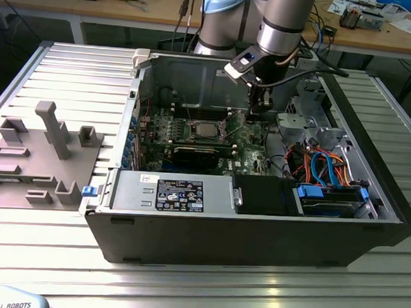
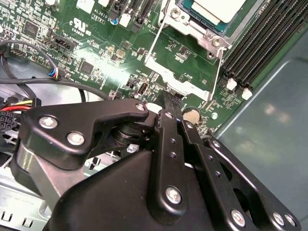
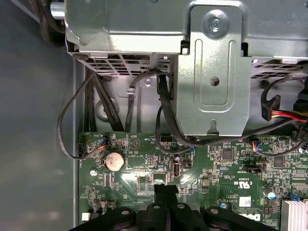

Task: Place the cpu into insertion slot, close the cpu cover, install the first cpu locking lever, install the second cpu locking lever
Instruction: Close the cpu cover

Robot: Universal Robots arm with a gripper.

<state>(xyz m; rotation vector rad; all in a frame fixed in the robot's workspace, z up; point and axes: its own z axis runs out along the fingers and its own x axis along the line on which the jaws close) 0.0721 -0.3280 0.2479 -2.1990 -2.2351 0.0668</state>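
Pincer point(image 2: 171, 97), fingers pressed together and empty, hovers over the board point(image 2: 96, 53) edge, near the slot point(image 2: 208, 32) holding the cpu point(image 2: 211, 8).

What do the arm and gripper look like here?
The arm is silver-grey tubing with a pale blue joint cap and black cables at the wrist. The gripper is matt black: bar linkages pinned with silver screws, ending in slim fingers.

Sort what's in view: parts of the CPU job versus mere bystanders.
Job: cpu, cpu cover, gripper.
Bystanders: coin cell, memory slots, power supply, grey fixture block beside the case.
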